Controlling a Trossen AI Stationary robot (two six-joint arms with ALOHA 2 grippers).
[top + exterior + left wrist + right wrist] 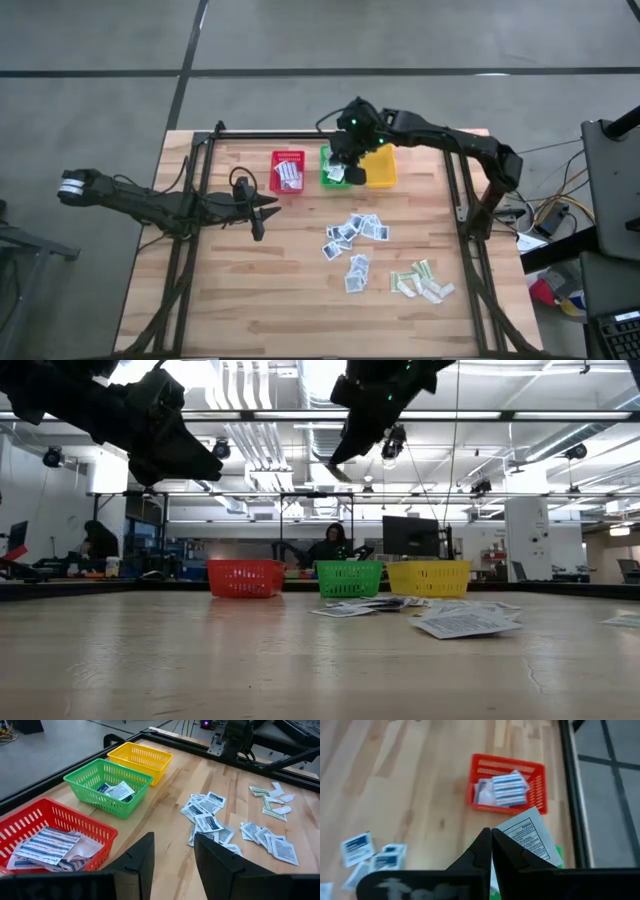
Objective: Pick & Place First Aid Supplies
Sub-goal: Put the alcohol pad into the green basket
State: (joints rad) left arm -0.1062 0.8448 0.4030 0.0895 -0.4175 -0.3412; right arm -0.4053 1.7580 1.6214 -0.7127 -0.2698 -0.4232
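Presently, a white-blue packet [526, 836] is held pinched in the closed right tool [491, 851] above the green basket [333, 166] for release, while the left tool [172, 862] is kept open.

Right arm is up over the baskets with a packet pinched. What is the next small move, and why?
Probably lower slightly and open the jaws. The right gripper holds a square white packet with printed text and hangs over the green plastic basket, which already holds similar white-blue packets. The red plastic basket holds the striped oblong ones, so green seems the matching bin.
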